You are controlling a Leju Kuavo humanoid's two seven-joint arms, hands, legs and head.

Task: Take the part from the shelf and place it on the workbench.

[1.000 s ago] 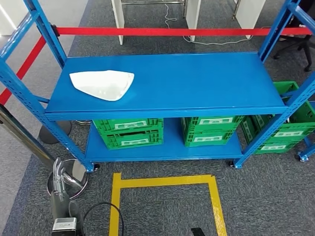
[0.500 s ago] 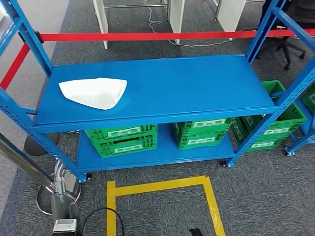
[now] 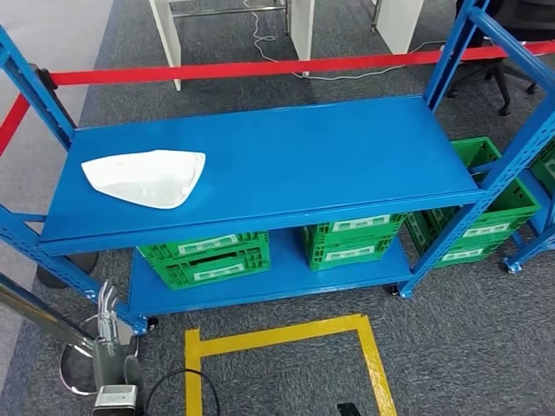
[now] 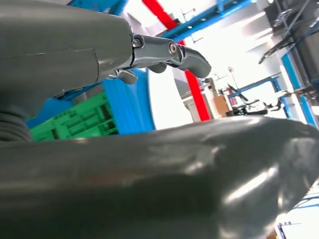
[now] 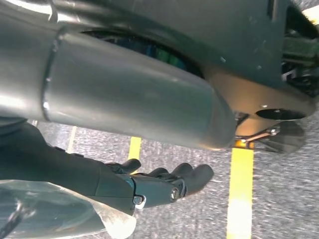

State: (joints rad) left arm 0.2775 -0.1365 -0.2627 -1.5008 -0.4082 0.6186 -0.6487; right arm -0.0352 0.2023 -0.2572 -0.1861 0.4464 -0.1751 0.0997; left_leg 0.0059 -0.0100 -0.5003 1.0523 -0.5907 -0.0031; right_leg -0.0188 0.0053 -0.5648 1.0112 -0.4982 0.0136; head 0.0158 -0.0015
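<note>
my left hand hangs low with fingers loosely extended and empty, my right hand likewise empty; the white part lies on the shelf, well above and beyond the fingers, so i judge a hasty upward reach could clip the shelf edge.

Blue steel shelf rack, two tiers. Upper tier: one white part lying flat near its left end. Lower tier: two stacks of green plastic crates side by side. Rack stands on grey carpet floor, marked with yellow tape.
</note>
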